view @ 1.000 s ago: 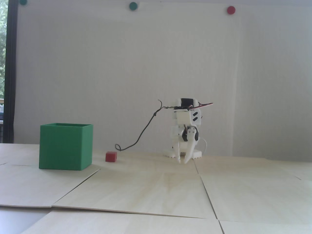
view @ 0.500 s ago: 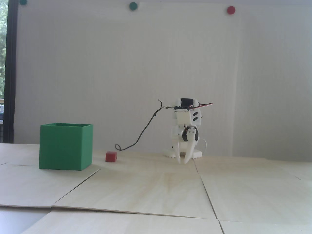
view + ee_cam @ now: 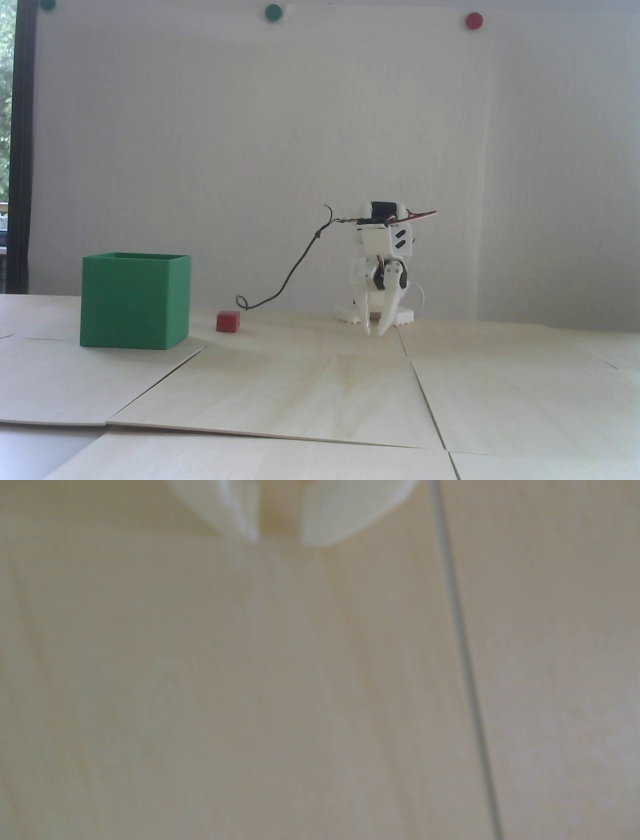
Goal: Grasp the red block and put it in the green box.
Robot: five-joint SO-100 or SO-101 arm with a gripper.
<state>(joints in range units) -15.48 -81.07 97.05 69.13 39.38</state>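
1. Fixed view: the white arm sits folded low at the back of the pale wooden table (image 3: 320,385), its pincer (image 3: 375,333) pointing down with both tips close above the surface.
2. The pincer's two fingers stand slightly apart, a narrow gap between the tips, and nothing is held between them.
3. The red block (image 3: 228,321) rests on the table well to the left of the pincer in this view, apart from it and untouched.
4. The green box (image 3: 135,300) stands upright further left, near the red block but not touching it; its open top faces upward.
5. A dark cable (image 3: 295,265) hangs from the arm and curls down to the table just behind the red block.
6. Wrist view: the pincer (image 3: 280,542) enters from the top edge, blurred, its tips parted over bare wood; a seam (image 3: 464,660) between boards runs to its right.
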